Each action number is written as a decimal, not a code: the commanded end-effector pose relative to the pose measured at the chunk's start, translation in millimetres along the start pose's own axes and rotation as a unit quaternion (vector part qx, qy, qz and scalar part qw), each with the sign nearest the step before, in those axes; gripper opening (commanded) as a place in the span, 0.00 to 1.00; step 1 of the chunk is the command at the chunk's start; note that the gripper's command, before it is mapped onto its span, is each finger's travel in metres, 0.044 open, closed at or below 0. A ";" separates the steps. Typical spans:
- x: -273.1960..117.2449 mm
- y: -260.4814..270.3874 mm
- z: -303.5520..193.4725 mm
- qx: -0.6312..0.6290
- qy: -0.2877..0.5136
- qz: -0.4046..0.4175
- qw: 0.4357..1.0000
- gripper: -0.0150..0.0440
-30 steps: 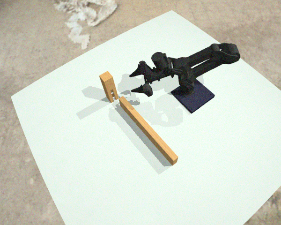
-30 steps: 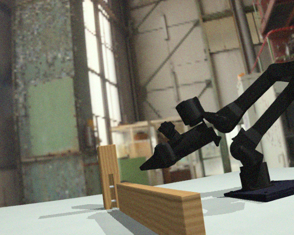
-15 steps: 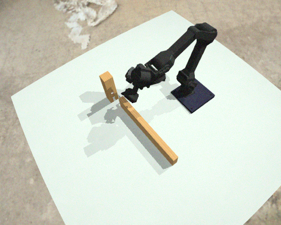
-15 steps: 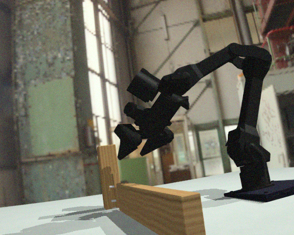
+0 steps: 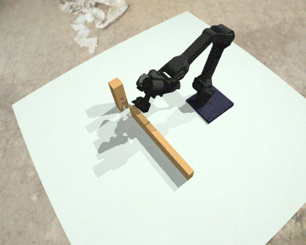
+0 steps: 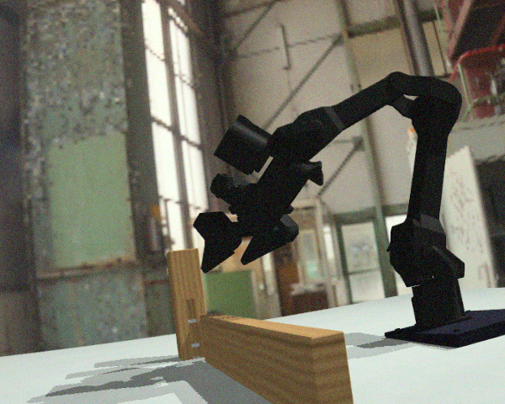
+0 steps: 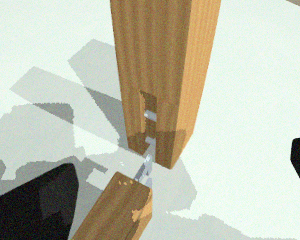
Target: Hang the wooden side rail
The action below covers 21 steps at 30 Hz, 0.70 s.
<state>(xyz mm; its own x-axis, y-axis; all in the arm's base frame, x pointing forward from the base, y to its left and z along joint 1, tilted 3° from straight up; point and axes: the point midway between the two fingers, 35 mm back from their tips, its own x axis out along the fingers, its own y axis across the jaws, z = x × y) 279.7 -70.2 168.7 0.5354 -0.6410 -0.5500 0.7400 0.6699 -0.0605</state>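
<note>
The wooden headboard post [image 5: 118,92] [image 6: 185,278] [image 7: 152,50] stands upright. Its slot shows an upper pin [image 6: 192,321] [image 7: 150,115] and a lower pin [image 6: 195,345] [image 7: 150,140]. The wooden side rail [image 5: 161,137] [image 6: 261,356] [image 7: 112,207] stands on its narrow edge on the table, its hook end close to the post with a small gap. Steel hooks [image 7: 144,170] show in that gap, below the visible pins in the wrist view; whether their tips enter the slot is unclear. My gripper [image 6: 223,266] [image 7: 189,163] is open and empty, above the rail's hook end beside the post.
The pale table [image 5: 116,202] [image 6: 9,378] carries the post, the rail and the arm's dark base plate [image 5: 213,107] [image 6: 457,330]. The base plate is on the robot side of the rail. The arm's shadows fall around the post and rail.
</note>
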 end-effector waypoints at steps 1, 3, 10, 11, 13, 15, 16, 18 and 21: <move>0.6 -0.3 -0.2 0.000 0.000 -0.003 1.000 1.00; 0.6 -0.3 -0.2 0.000 0.000 -0.003 1.000 1.00; 0.9 13.5 0.8 -0.181 0.052 0.021 0.982 1.00; 0.7 17.1 0.8 -0.231 0.066 0.031 0.970 1.00; 0.1 24.1 0.7 -0.328 0.092 0.054 0.939 1.00; -1.0 30.6 0.2 -0.419 0.115 0.081 0.897 1.00; -1.8 33.7 -0.1 -0.462 0.124 0.097 0.873 1.00; -3.7 39.6 -0.9 -0.543 0.141 0.130 0.817 1.00; -7.5 47.7 -2.3 -0.649 0.157 0.187 0.721 1.00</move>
<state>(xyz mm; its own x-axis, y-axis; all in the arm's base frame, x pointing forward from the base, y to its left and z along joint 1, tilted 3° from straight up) 301.6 -46.7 170.3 0.4302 -0.4610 -0.7761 -0.0610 0.8430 -0.5345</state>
